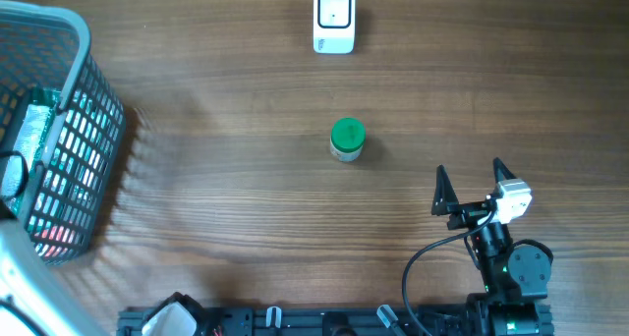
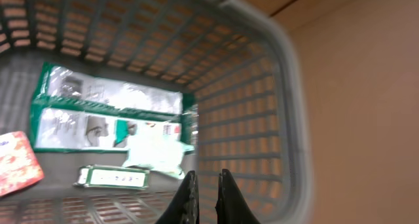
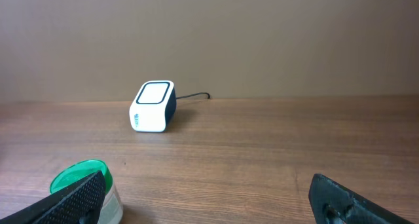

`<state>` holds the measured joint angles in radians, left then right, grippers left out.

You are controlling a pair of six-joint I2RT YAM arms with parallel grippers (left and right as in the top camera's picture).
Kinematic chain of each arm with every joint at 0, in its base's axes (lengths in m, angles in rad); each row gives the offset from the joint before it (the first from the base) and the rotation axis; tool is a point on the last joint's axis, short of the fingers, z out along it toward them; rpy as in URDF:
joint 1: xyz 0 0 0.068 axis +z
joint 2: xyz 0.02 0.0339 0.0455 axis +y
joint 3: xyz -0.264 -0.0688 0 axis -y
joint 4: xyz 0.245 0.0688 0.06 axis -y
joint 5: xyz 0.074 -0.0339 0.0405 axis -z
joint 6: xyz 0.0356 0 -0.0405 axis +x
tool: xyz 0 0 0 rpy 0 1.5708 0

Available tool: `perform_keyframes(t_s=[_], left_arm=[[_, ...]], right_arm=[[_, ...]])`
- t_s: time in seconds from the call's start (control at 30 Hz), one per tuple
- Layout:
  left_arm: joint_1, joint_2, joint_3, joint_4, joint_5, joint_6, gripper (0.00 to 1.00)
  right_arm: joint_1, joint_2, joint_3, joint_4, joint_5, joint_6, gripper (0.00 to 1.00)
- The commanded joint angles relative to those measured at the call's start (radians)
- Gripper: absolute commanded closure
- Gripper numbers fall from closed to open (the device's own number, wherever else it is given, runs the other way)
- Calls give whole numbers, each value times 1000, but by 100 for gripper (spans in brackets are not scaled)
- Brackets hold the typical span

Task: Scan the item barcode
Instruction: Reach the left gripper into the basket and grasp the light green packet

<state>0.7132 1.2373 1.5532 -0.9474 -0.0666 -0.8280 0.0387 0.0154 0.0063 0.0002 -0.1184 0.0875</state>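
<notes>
The small round jar with a green lid (image 1: 347, 140) stood upright on the wooden tabletop (image 1: 226, 189), its long axis vertical and its lid facing up, roughly in the middle. No barcode showed on it in any view, so I could not tell which side carried the label. Directly beyond it, toward the far edge, sat the white box-shaped barcode scanner with a dark cable (image 1: 333, 20), well apart from the jar and with its window turned up and toward the arms.

The right jaws were spread fully wide and gripped nothing. They hung well above the tabletop on the right arm (image 1: 511, 262), and the jar lay ahead of them and to their left, just beside the left fingertip in the right wrist view. The scanner lay further along much the same line. This arm was plainly the nearer one, and a short reach forward and left would probably bring the jar between its jaws, taking it across the upright body.

The left jaws were closed on nothing, poised over the grey plastic mesh basket (image 1: 84, 41) at the far left, well apart from the jar. Inside lay green-and-white flat packets (image 2: 108, 116), a red packet (image 2: 16, 162) and a small green-edged box (image 2: 114, 177).
</notes>
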Motion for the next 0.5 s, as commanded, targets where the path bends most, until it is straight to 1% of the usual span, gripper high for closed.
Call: perform_keyframes(t_s=[0.0, 0.03, 0.07, 0.1, 0.27, 0.4, 0.47], left_arm=[[-3, 142, 1, -6, -32, 9, 93], [-3, 183, 1, -3, -32, 9, 65], [-3, 230, 1, 0, -27, 9, 29], [-3, 291, 1, 0, -24, 9, 1], [-3, 504, 1, 15, 37, 17, 0], [-3, 652, 1, 99, 192, 153, 0], [-3, 713, 1, 108, 201, 169, 0]], right_arm=[[3, -8, -1, 5, 14, -9, 0], [3, -8, -1, 5, 14, -9, 0], [3, -8, -1, 5, 14, -8, 1], [3, -8, -1, 5, 14, -9, 0], [3, -8, -1, 5, 14, -9, 0], [3, -8, -1, 5, 14, -9, 0], [3, -8, -1, 5, 14, -9, 0]])
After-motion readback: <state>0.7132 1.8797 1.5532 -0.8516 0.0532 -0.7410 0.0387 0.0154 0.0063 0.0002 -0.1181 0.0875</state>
